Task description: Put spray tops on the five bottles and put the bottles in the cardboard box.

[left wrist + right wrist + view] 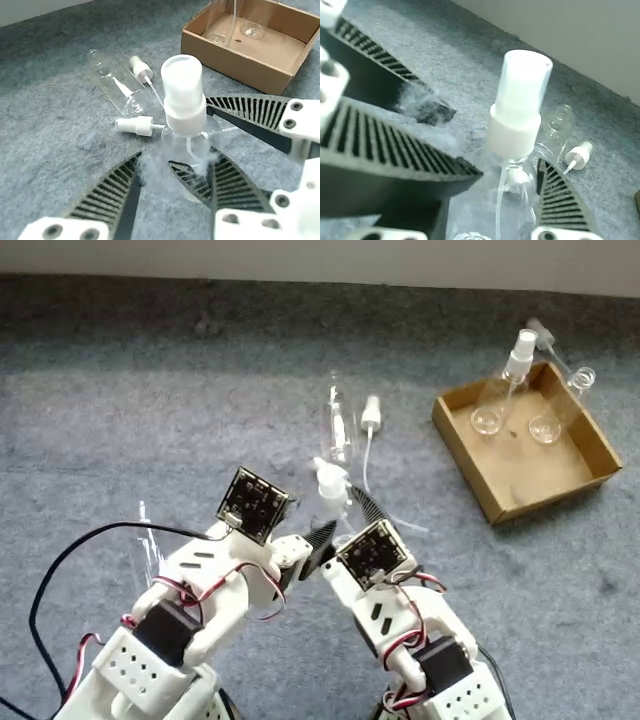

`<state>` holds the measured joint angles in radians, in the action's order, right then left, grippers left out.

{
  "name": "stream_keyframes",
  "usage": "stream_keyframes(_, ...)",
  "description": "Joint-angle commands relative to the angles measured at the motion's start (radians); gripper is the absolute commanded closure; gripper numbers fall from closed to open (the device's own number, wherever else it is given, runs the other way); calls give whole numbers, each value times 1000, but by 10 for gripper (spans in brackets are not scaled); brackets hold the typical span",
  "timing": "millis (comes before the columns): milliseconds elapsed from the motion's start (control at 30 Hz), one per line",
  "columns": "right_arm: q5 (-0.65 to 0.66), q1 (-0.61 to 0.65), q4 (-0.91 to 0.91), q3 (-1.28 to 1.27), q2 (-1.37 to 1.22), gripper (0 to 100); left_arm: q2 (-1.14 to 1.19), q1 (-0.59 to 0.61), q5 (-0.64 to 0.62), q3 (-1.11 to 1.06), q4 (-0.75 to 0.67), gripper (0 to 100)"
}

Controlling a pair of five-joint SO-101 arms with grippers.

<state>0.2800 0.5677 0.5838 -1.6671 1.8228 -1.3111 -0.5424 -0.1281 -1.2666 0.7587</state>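
Observation:
A clear bottle with a white spray top (330, 485) (184, 95) (520, 110) stands upright on the carpet between the two arms. My right gripper (512, 175) (355, 505) is shut on its glass body. My left gripper (155, 170) (315, 545) is open close beside it, one finger next to the bottle's body. An uncapped bottle (338, 420) (112, 82) (557, 125) lies beyond, with loose spray tops (371, 412) (140, 67) near it. The cardboard box (465, 455) (235, 60) sits at the right with two bottles in it, one (505, 380) capped, the other (560, 410) uncapped.
Another clear bottle (145, 545) lies on the carpet by the left arm. A second loose spray top (135, 125) lies just past the held bottle. One more spray top (545, 335) rests behind the box. Black cables trail at the lower left.

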Motion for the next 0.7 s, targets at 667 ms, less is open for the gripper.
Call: stream_keyframes(667, 11, -50, -7, -85, 15, 836, -162, 283, 9, 384, 391, 966)
